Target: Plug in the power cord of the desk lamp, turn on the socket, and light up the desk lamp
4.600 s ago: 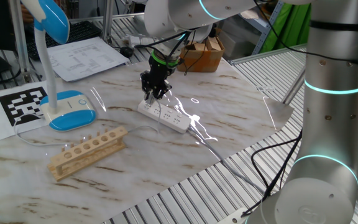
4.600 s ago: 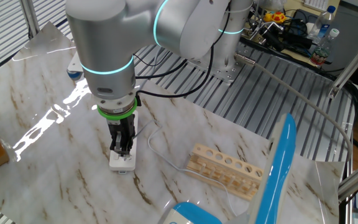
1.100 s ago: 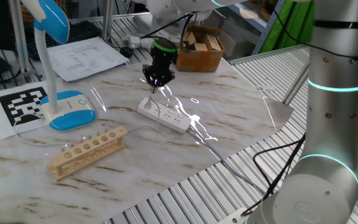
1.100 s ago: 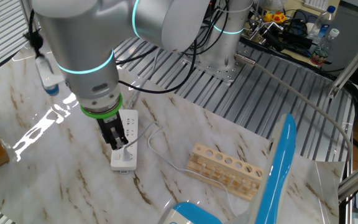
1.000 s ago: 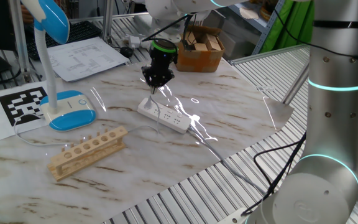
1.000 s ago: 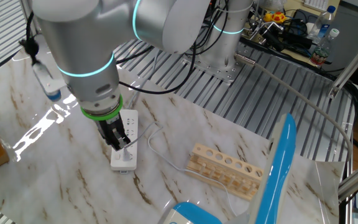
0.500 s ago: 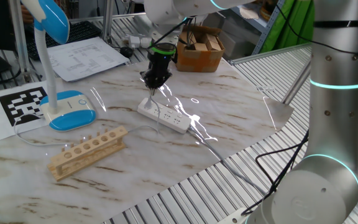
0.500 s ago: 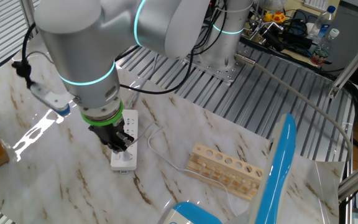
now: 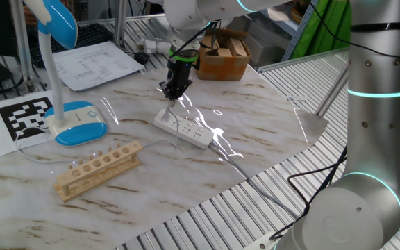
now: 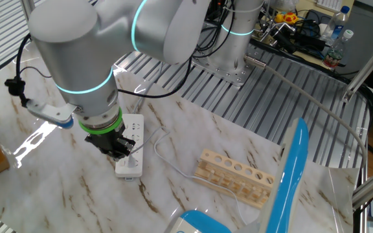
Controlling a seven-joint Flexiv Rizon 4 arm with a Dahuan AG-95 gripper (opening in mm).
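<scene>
One fixed view: black two-finger gripper pointing straight down, fingers pressed together and holding nothing, tips just above the far-left end of the long flat white power strip socket, which lies mid-worktop on the marble-patterned worktop. White-and-blue desk lamp stands at the left, oval base on the worktop, head at the upper left edge, unlit as far as I can tell. Thin whitish power cord runs from the lamp side toward the socket's near edge. Light wooden rack with round holes lies near-left, apart from the socket. The other fixed view: gripper over the near end of the socket; a small white plug appears seated there with the power cord looping away to the right, though contact is hard to confirm. Judgement: plugging looks done; step in hand is pressing the socket's switch. To do it well, come down vertically with the closed tips centred on the switch, press briefly and firmly, avoid nudging the plug or dragging the light strip sideways, then lift clear.
</scene>
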